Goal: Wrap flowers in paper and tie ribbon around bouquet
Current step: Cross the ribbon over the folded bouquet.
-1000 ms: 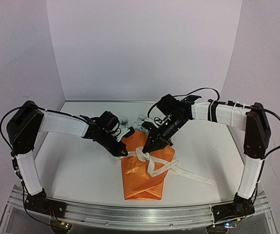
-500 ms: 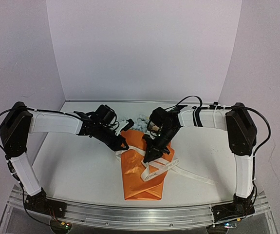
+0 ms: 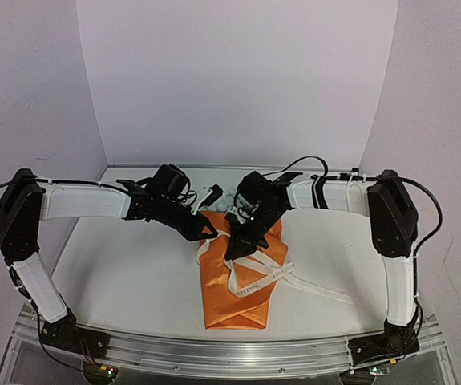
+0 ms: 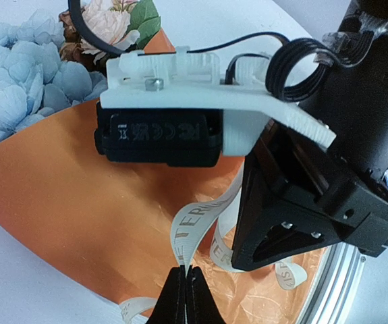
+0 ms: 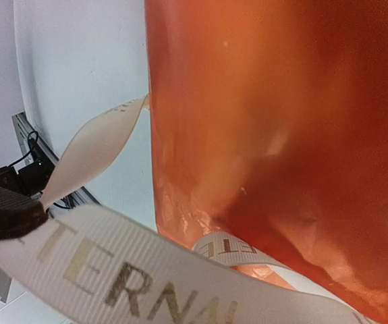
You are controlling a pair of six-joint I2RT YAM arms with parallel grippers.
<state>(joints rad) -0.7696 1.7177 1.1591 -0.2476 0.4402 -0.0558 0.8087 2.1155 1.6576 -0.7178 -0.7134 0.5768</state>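
The bouquet (image 3: 240,281) lies mid-table, an orange paper (image 4: 79,216) cone with pale blue and pink flowers (image 4: 18,88) at its far, wide end (image 3: 228,198). The cream lettered ribbon (image 3: 294,281) crosses the cone and trails right. My left gripper (image 4: 185,287) is shut on a fold of ribbon (image 4: 194,229) above the paper, at the cone's left edge (image 3: 211,233). My right gripper (image 3: 233,252) hangs close beside it over the cone, shut, with ribbon running to it. In the right wrist view the ribbon (image 5: 146,283) hides its fingers; paper (image 5: 281,135) fills most of the rest.
Both forearms meet over the bouquet, so the two grippers stand nearly touching. The right gripper's black body (image 4: 315,202) fills the right of the left wrist view. The ribbon's loose tail (image 3: 330,293) lies on the white table (image 3: 134,273) toward the right.
The right arm has swung left and its gripper now sits over the cone's middle. The left gripper has moved up and right with the ribbon, lifting a loop off the paper.
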